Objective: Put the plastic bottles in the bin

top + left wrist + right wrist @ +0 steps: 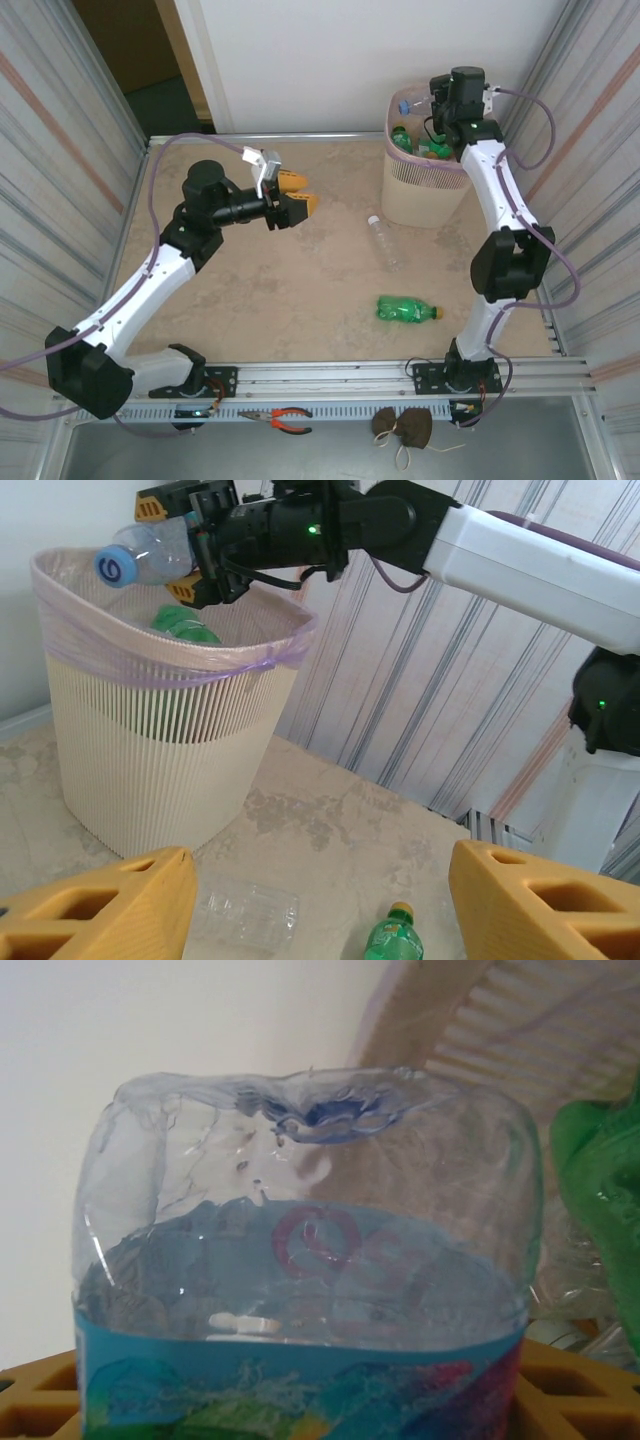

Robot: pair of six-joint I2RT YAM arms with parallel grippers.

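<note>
Right gripper: jaws opening around the body of a clear blue-capped bottle, held sideways. In the right wrist view the crumpled base is right at the lens and the blue label sits down between the yellow pads. The grip looks mid-body; I can't judge how much pinch is left. From the left wrist view the bottle hangs just above the mouth of the bin, cap pointing to 9 o'clock and close to the rim on that side. The pink liner is folded over the rim, and green bottles are already lying inside. I read the step as the drop. To do it cleanly, keep the bottle where it is so its full length stays inside the rim, since the cap end looks clear to drop in. Then open the rest of the way in one go rather than a slow release that lets it tip off one pad, and lift straight up so the fingers don't snag the liner. On the top view the bin sits at 1 o'clock on the table. A clear bottle lies just off the bin at 7 o'clock, and a green bottle lies at 6 o'clock from that, nearer the right arm base. Left gripper: jaws apart, empty, hovering at 10 o'clock and pointing toward 3 o'clock.
</note>
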